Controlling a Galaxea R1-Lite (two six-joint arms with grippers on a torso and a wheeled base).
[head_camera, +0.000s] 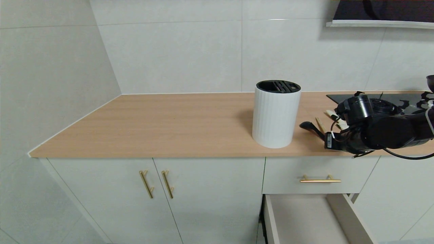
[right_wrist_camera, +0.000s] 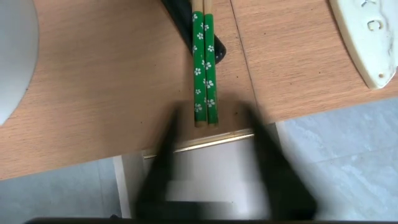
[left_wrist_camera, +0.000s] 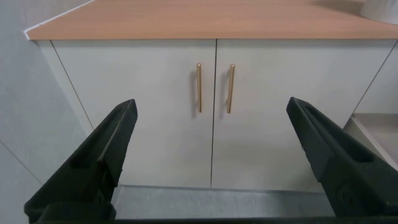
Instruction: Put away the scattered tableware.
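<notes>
A pair of green chopsticks (right_wrist_camera: 205,68) with white flowers lies on the wooden counter (head_camera: 169,125), its ends near the front edge. My right gripper (right_wrist_camera: 213,119) is closing on those ends, one finger on each side. Beside the chopsticks lie a black utensil (head_camera: 307,125) and a white utensil (right_wrist_camera: 367,37). A white ribbed holder (head_camera: 276,113) with a black slotted top stands upright just left of them. My left gripper (left_wrist_camera: 211,162) is open and empty, low in front of the cabinet doors (left_wrist_camera: 214,118).
A drawer (head_camera: 305,217) stands pulled open below the counter, under a shut drawer with a gold handle (head_camera: 320,180). A black stove (head_camera: 383,100) sits at the counter's far right. The left half of the counter is bare wood, and tiled walls bound it behind and to the left.
</notes>
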